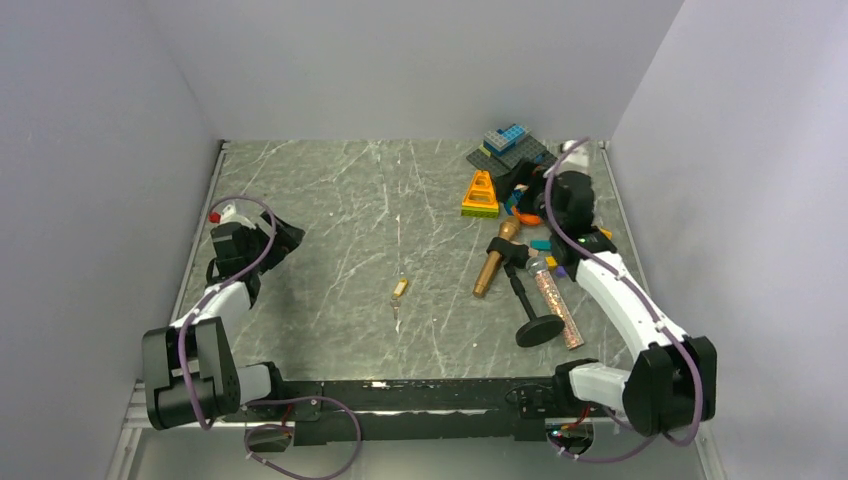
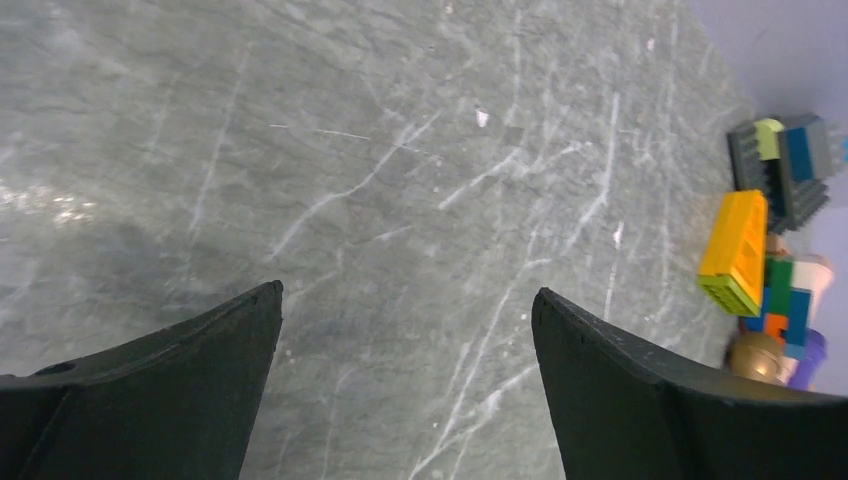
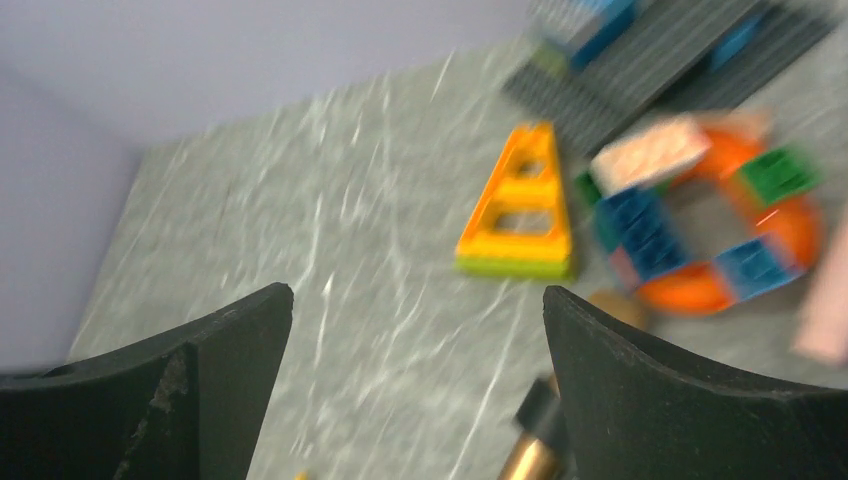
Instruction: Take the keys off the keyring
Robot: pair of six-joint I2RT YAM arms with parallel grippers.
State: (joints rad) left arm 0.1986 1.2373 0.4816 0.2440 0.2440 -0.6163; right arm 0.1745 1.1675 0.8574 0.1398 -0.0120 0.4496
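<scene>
A tiny yellow key [image 1: 400, 288] tag with a silvery key lies flat on the grey marble table [image 1: 330, 200] near the middle. The thin keyring is too small to make out beside it. My left gripper [image 1: 286, 238] is open and empty at the table's left side, well left of the key; in the left wrist view [image 2: 405, 300] only bare table shows between its fingers. My right gripper [image 1: 524, 196] is open and empty over the toy pile at the back right. In the blurred right wrist view [image 3: 415, 295] a speck of the yellow key [image 3: 297, 476] tag shows at the bottom edge.
A gold toy microphone [image 1: 492, 266] on a black stand with a round base [image 1: 539, 330] lies right of centre, beside a glitter tube [image 1: 556, 300]. An orange triangular block [image 1: 481, 193], a brick ring [image 3: 715, 230] and grey baseplates [image 1: 515, 150] fill the back right. Walls enclose the table.
</scene>
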